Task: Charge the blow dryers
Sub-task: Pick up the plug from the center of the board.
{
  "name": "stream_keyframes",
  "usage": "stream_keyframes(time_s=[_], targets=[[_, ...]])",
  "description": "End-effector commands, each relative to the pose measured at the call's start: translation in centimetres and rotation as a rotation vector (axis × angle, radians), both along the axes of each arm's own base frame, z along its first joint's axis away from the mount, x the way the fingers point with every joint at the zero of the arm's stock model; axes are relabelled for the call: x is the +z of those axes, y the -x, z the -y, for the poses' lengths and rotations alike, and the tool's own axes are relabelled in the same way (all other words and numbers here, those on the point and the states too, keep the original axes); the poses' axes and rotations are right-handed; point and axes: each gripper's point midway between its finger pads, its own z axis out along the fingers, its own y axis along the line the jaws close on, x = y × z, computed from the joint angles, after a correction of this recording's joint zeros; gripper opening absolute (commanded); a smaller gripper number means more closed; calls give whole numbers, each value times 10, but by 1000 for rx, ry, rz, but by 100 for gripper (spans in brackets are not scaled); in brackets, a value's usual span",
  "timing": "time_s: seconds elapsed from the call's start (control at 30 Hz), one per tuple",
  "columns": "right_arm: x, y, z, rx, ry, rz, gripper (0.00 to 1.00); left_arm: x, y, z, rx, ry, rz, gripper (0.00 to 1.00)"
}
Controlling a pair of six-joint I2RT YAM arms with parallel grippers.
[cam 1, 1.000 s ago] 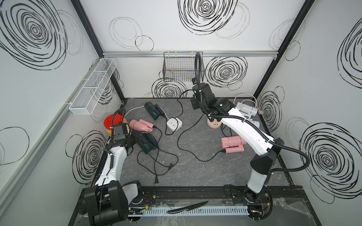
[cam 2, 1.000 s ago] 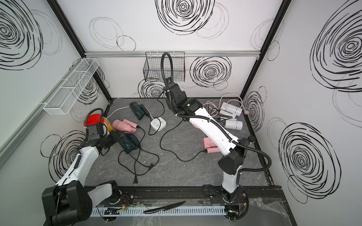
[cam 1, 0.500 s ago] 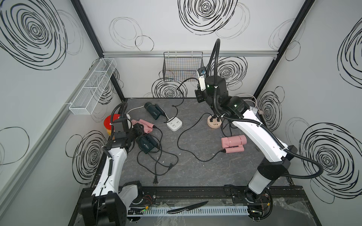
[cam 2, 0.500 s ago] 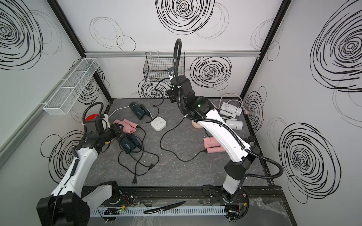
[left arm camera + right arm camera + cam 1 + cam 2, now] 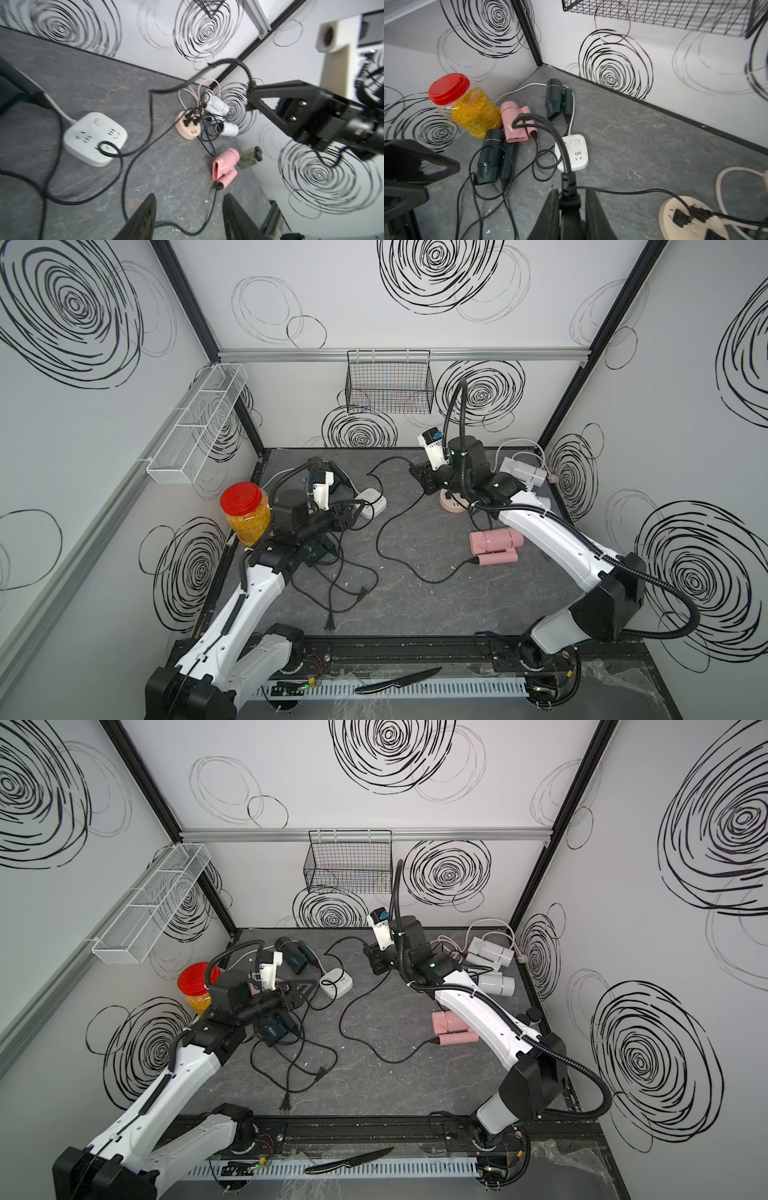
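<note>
— Near the beige socket hub [image 5: 667, 208], the right tool [image 5: 571, 189] pinches the plug [image 5: 568, 180] of the teal blow dryer [image 5: 492, 541], which lies on the counter [image 5: 415, 605] beside the white power strip.
— And the left tool [image 5: 189, 196]?
— Jaws apart, empty. If the plug meets the hub tilted, I'd guess it twists loose.

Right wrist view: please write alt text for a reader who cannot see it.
The right hand grips a black plug over a grey table. Beyond it are a white power strip, a pink blow dryer between two dark teal blow dryers, and a jar with a red lid.
</note>
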Motion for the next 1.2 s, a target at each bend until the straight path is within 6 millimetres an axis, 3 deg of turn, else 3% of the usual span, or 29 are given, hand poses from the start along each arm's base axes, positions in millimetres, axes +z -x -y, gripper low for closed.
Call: stream_keyframes(time_s=[0.0, 0.13, 0.33, 0.57, 1.17], targets=[[31, 30, -20, 209, -216, -28, 15, 29, 9, 36, -131, 146, 101, 53], [21, 51, -31, 365, -260, -109, 16, 44, 11, 66, -205, 181, 175, 53], [6, 66, -35, 464, -281, -184, 16, 64, -13, 74, -202, 302, 205, 52], [-6, 76, -26, 496, -298, -230, 16, 84, -10, 74, -249, 425, 262, 51], [3, 81, -21, 535, -357, -240, 16, 52, -12, 90, -283, 405, 148, 47]])
